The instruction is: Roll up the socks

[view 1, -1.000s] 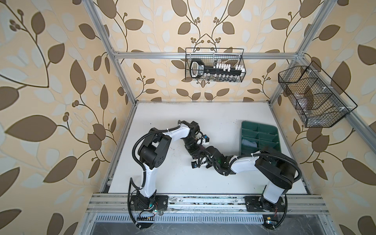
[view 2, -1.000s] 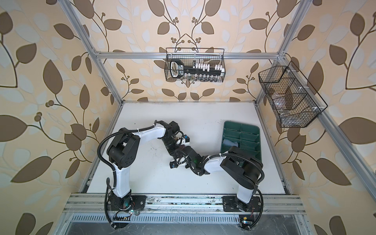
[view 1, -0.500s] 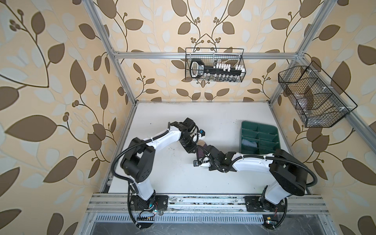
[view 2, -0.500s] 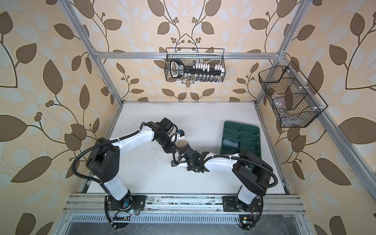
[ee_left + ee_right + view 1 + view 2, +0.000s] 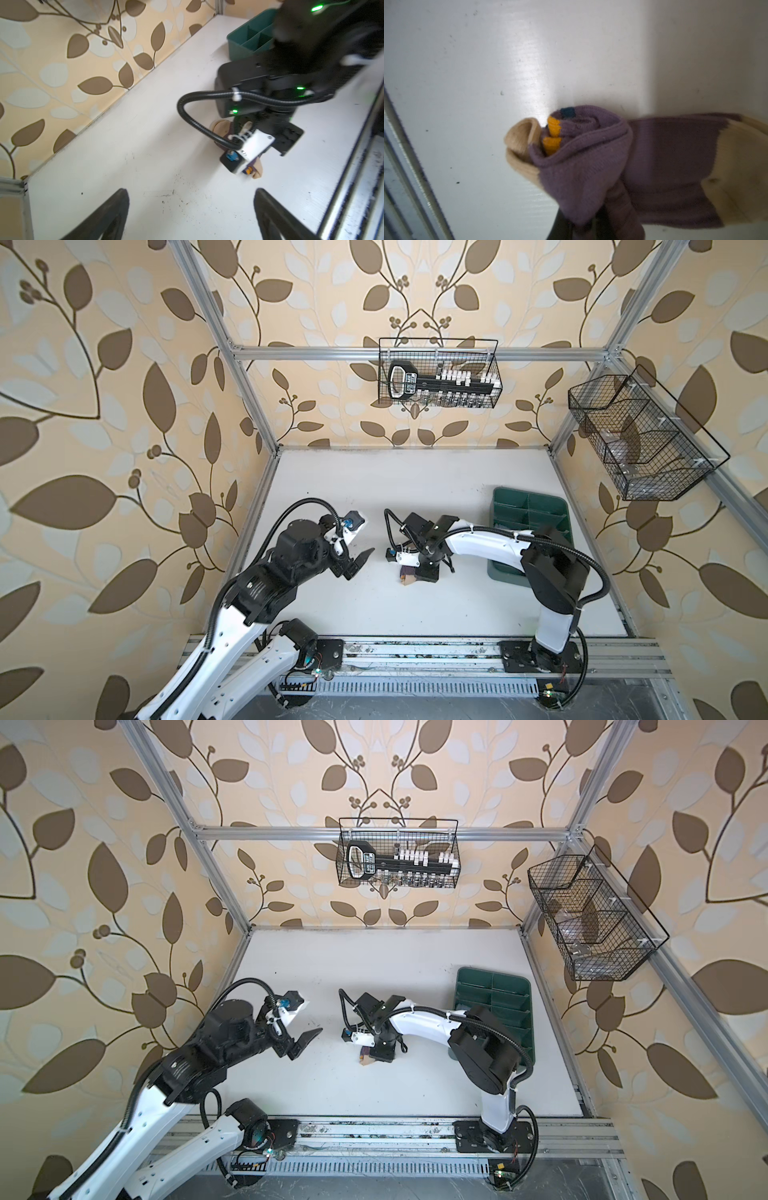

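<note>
A purple sock point(image 5: 581, 166) with a beige toe and an orange stripe lies partly rolled on the white table point(image 5: 415, 489). Its flat end trails out from the roll. My right gripper point(image 5: 583, 228) points down onto the roll and is shut on its purple fabric. Both top views show only a small purple and beige bundle of sock point(image 5: 406, 574) point(image 5: 365, 1056) under the right gripper point(image 5: 419, 572) point(image 5: 380, 1052). My left gripper point(image 5: 360, 563) point(image 5: 307, 1042) point(image 5: 190, 199) hangs open and empty to the left, well apart from the sock point(image 5: 256, 170).
A green divided tray point(image 5: 528, 506) point(image 5: 492, 986) point(image 5: 247, 41) stands at the right, behind the right arm. Wire baskets hang on the back wall point(image 5: 438, 373) and the right wall point(image 5: 640, 439). A metal rail point(image 5: 415, 649) runs along the front edge.
My left gripper has opened, let go of the sock and drawn back to the left. The right gripper has closed on the roll.
</note>
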Robot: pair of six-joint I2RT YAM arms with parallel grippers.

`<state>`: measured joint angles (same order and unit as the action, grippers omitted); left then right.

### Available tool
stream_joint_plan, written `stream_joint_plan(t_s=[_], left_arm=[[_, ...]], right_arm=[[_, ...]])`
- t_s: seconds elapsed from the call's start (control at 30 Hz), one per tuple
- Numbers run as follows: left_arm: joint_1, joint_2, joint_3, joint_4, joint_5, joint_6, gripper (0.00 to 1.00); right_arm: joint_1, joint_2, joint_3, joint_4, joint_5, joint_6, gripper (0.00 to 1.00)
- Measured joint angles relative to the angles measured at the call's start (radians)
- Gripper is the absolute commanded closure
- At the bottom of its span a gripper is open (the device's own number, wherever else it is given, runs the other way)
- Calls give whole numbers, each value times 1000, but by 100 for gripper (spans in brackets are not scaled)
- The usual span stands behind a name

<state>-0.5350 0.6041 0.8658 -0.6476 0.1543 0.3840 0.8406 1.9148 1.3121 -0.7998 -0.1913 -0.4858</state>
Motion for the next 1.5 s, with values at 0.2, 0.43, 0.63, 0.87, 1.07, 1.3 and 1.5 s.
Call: stream_joint_plan(t_s=[0.2,0.43,0.63,0.87,1.07,1.3,1.5], left_arm=[[0,-10,-18,-24,80,-9,1],[-91,187,-19,-38,124,85,9],[-336,431,-65,33,-47,189,16],[-449,663,-160,232,-216,238,18],[-447,768,-168,393,-327,266,24],[-449,903,-154,505,-350,270,50],[-453,949,-134,505,-351,255,95]], right_arm=[[-94,109,105,-109,-226,-41,100],[-165,197,172,-196,-366,-78,100],[-183,228,196,-227,-405,-80,100],[-186,241,213,-245,-412,-82,100],[-187,243,213,-246,-415,-84,100],[-191,244,213,-245,-420,-95,100],[-194,238,203,-236,-428,-95,100]])
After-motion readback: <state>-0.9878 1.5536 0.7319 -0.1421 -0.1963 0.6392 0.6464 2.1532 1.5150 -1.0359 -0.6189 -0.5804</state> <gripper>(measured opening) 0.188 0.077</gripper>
